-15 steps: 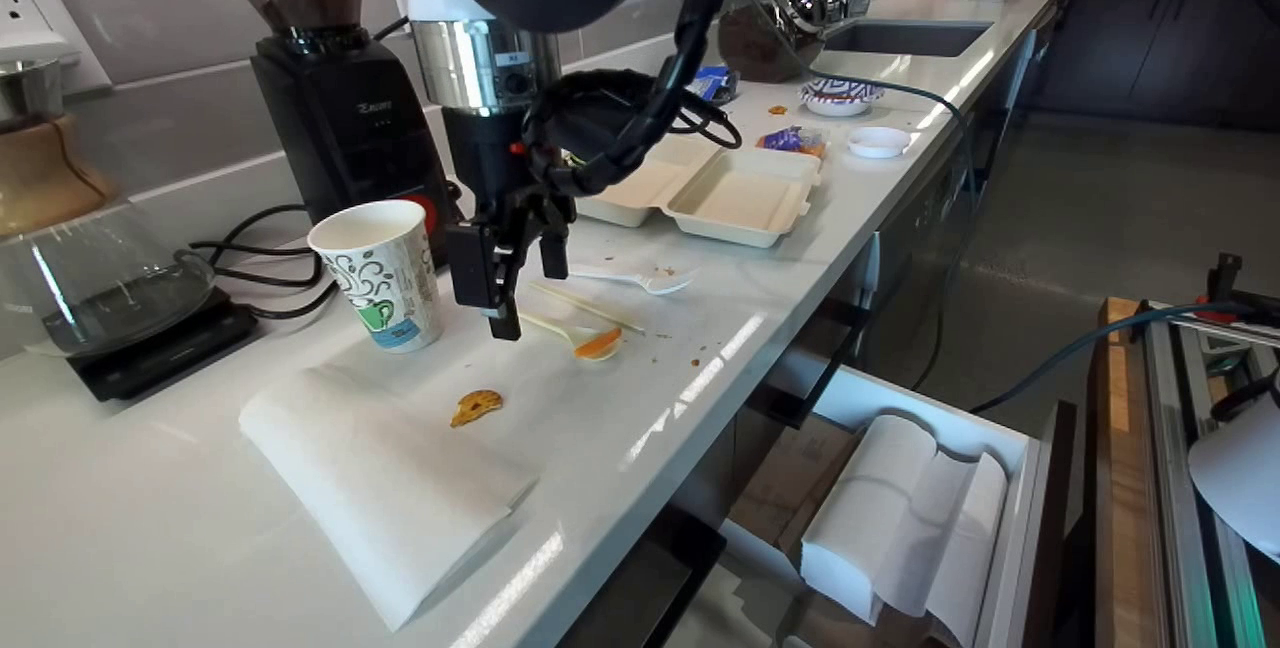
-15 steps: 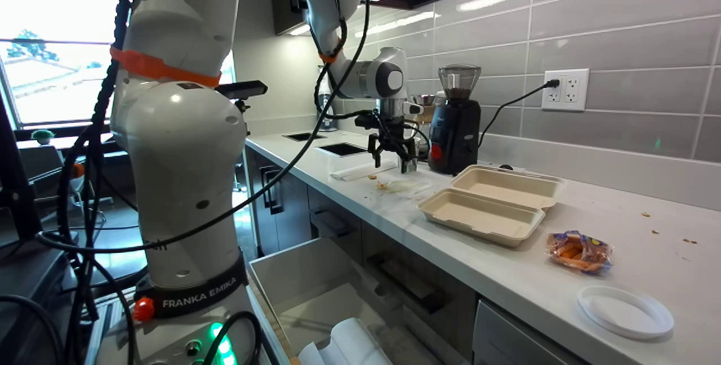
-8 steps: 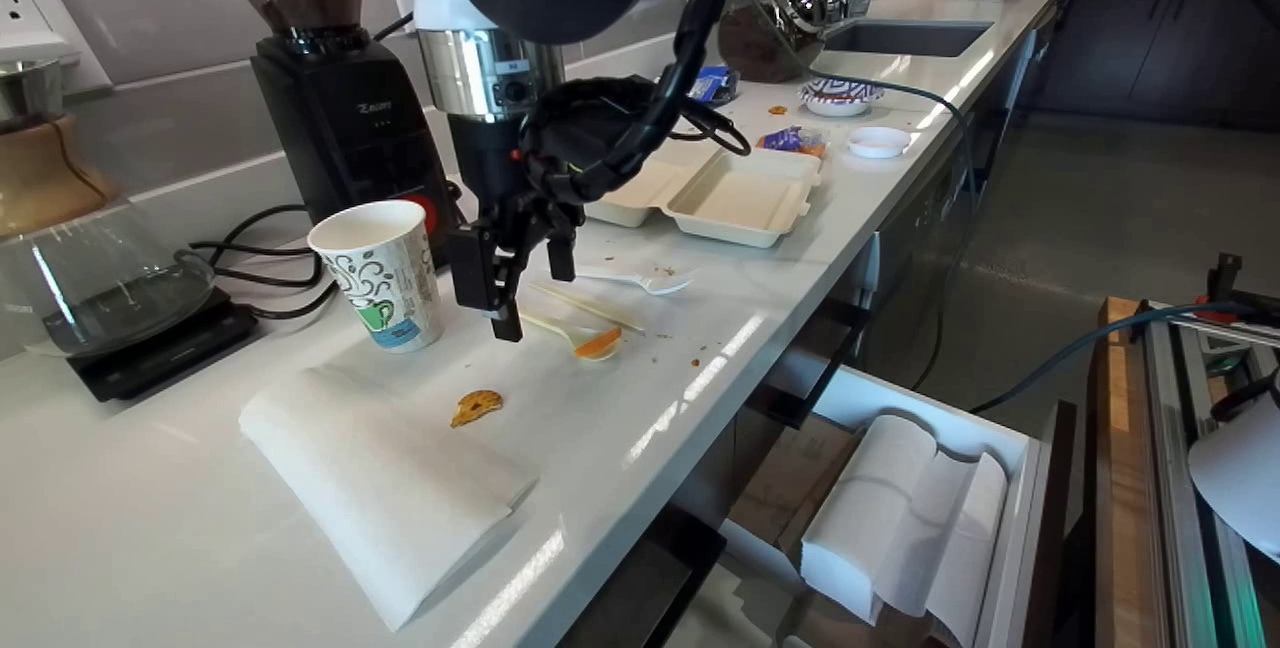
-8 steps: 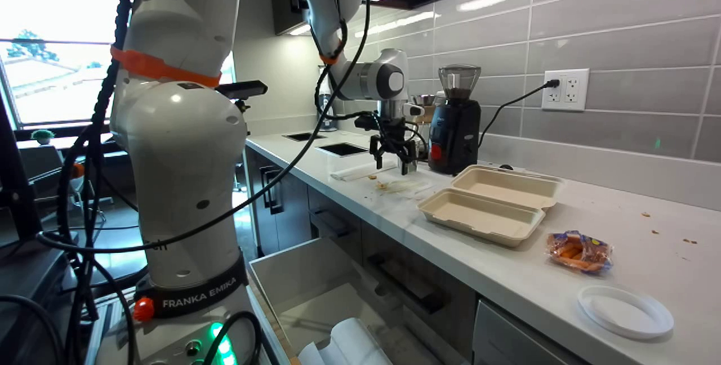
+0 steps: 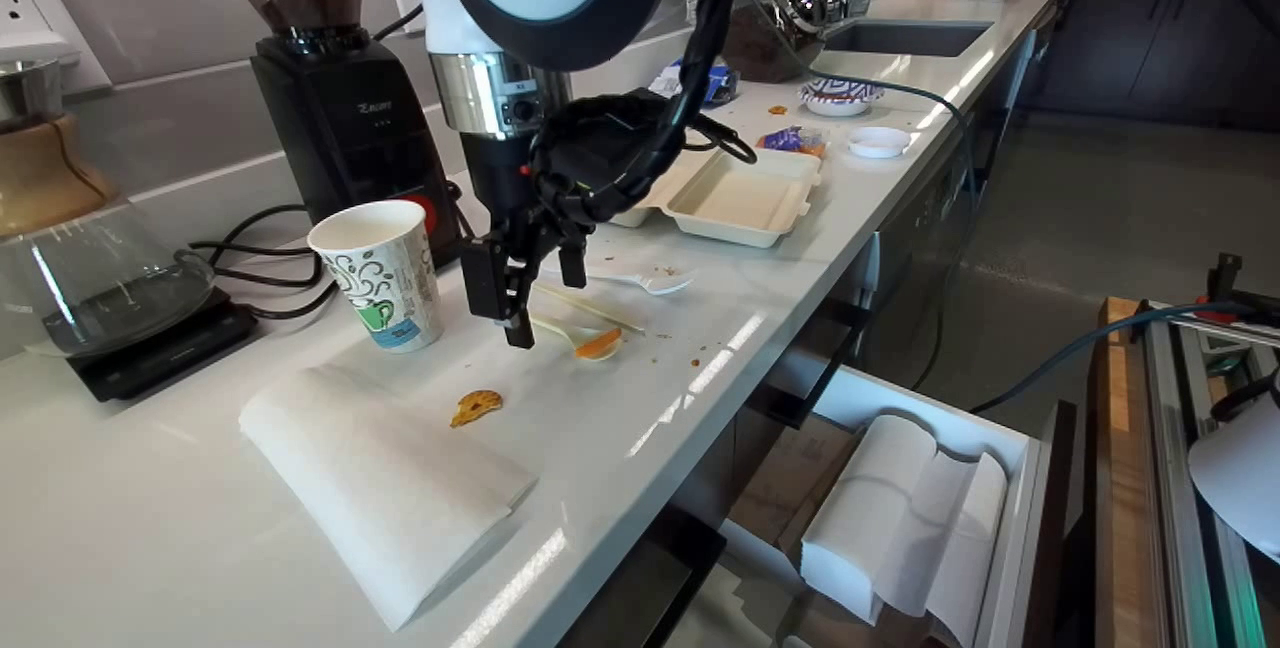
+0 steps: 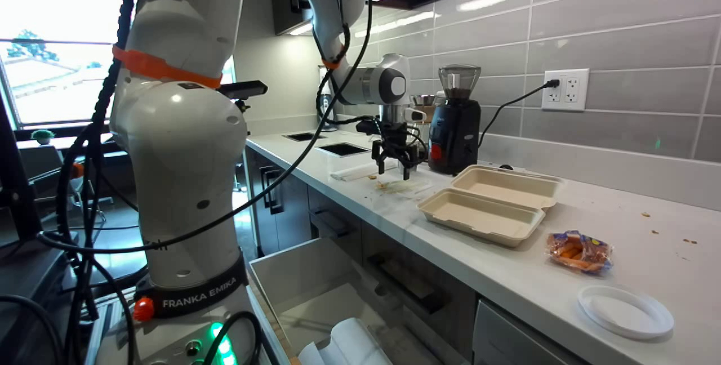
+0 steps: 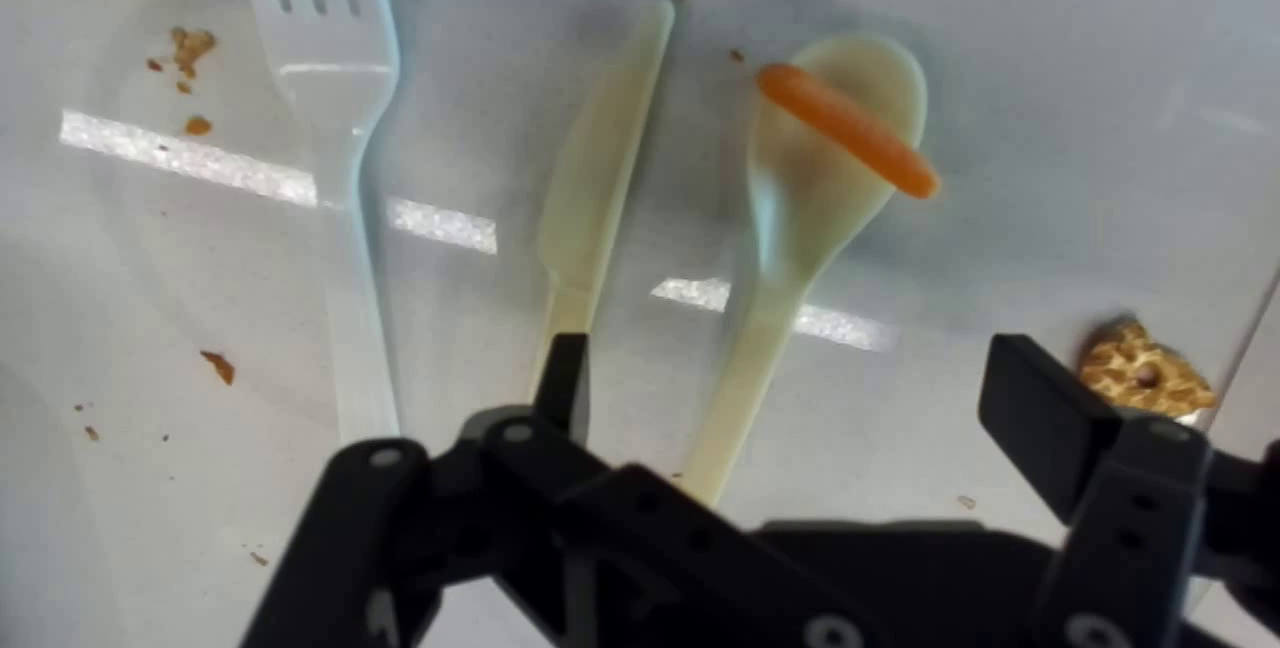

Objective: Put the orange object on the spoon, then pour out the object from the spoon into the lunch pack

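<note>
Orange object point(image 7: 848, 130): crosswise on bowl of spoon point(image 7: 775, 298), ends reaching rim; loading apparently done. Gripper point(image 7: 788, 373): jaws wide apart, nothing held, above spoon handle. Lunch pack point(image 6: 484, 213): unfolded, well apart from spoon. Outstanding, seemingly: lift, carry, pour.

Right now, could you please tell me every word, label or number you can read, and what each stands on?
"FRANKA EMIKA" on the robot's base.
"Encore", blurred but likely, on the coffee grinder.
Too small or blurred to read: the wrist label, print on the snack bag.
Partly hidden, unreadable: lettering low on the arm.
</note>
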{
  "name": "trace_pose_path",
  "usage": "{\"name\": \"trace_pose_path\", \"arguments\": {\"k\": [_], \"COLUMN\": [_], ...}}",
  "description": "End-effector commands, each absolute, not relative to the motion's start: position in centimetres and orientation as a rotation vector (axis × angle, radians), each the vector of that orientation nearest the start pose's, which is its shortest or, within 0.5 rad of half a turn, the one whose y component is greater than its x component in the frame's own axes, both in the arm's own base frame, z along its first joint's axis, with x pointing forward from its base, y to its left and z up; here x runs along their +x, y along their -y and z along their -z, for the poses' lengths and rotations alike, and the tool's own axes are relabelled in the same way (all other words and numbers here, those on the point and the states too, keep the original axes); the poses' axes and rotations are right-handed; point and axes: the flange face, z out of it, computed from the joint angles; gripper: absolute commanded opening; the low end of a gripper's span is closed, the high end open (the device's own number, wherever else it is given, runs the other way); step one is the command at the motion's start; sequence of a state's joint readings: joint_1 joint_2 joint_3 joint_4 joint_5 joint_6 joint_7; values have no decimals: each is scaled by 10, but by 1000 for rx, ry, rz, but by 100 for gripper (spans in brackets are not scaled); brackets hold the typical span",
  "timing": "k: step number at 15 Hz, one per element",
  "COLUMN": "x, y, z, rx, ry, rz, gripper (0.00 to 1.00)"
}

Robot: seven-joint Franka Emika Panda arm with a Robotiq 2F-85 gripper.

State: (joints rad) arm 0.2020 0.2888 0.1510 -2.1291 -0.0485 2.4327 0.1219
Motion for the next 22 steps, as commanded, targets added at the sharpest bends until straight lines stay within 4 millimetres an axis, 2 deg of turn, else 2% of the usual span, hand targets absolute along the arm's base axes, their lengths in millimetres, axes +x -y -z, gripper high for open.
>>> {"name": "trace_pose_path", "arguments": {"k": [1,5,6,7,9,16,18,22], "x": [537,536,536,536,537,537,536,536], "y": [-197,-198,-198,-198,-198,-199,-199,-200], "z": [-268,-268,-267,-267,-267,-267,-266,-266], "rx": [-3124,-3120,-3118,-3117,-3113,-3107,-3108,-3106], "ry": [377,380,382,384,388,400,401,407], "rz": [45,45,48,48,52,58,54,46], "gripper": [95,83,76,80,80,68,71,66]}}
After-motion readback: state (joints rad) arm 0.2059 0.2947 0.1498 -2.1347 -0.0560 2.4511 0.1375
